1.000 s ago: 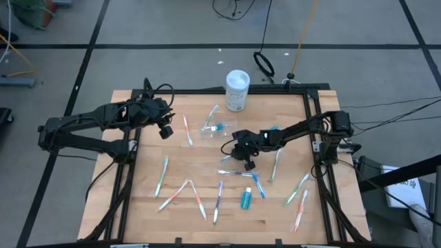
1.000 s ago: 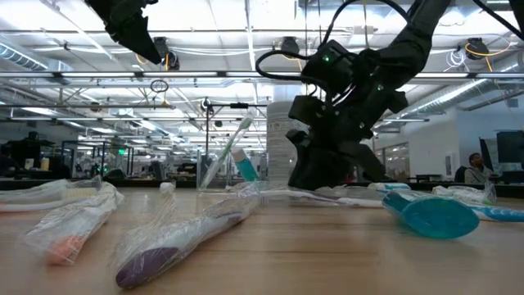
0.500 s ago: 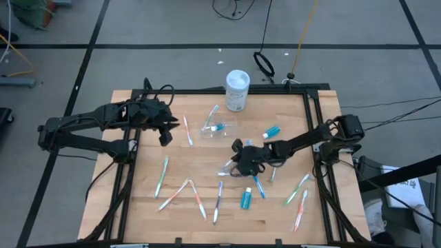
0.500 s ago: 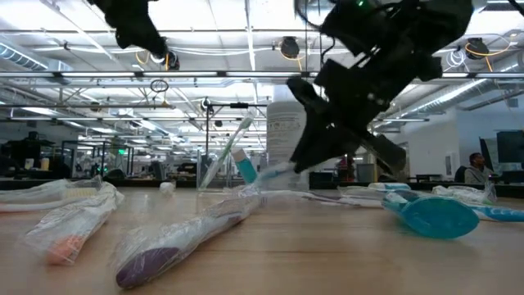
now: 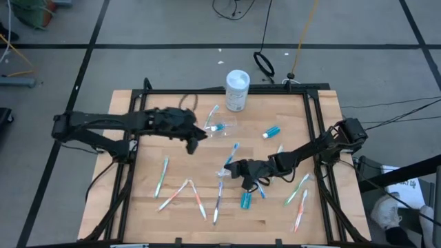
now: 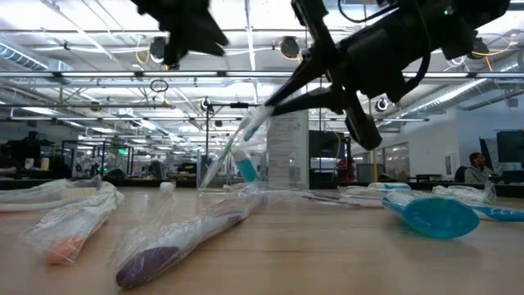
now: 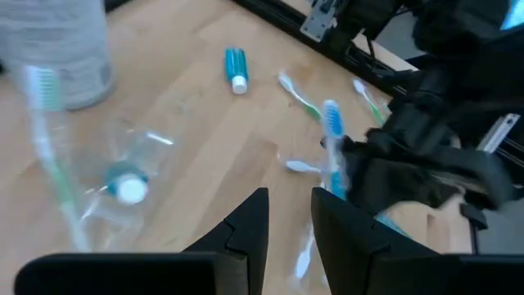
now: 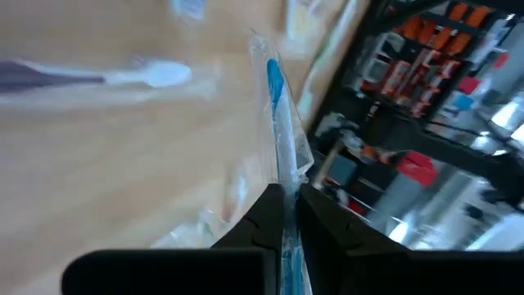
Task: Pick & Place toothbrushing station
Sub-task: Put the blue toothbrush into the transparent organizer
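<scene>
We see the right hand (image 5: 234, 167) clenched on a blue toothbrush (image 5: 231, 156) still in its clear wrapper; in the right wrist view the two dark fingers (image 8: 264, 215) pinch the wrapped handle (image 8: 281, 172) between them, with almost no gap, and the brush runs straight out ahead of the hand. In the low view this hand (image 6: 304, 88) is lifted clear of the bench (image 6: 327, 254), the brush (image 6: 255, 121) angling down and away from it. The left hand (image 5: 194, 138) hangs above the bench a little beyond the brush's tip; in its own wrist view its fingers (image 7: 248, 232) stand partly apart with nothing between them, so we call it released and empty. Just past the left hand lies the small clear cup (image 5: 216, 129), on its side, with a green-and-white toothbrush (image 5: 211, 114) and a teal toothpaste tube (image 5: 219, 127) inside it; the left wrist view shows the same cup (image 7: 106, 176) ahead of the fingers. Farther beyond the cup stands the white tub (image 5: 237, 89). Beside the right hand, nearer the bench's front edge, lie a teal tube (image 5: 245, 200) and a purple toothbrush (image 5: 218, 200); another teal tube (image 5: 271, 132) lies well beyond it, and green and orange brushes (image 5: 298, 200) lie near its arm.
</scene>
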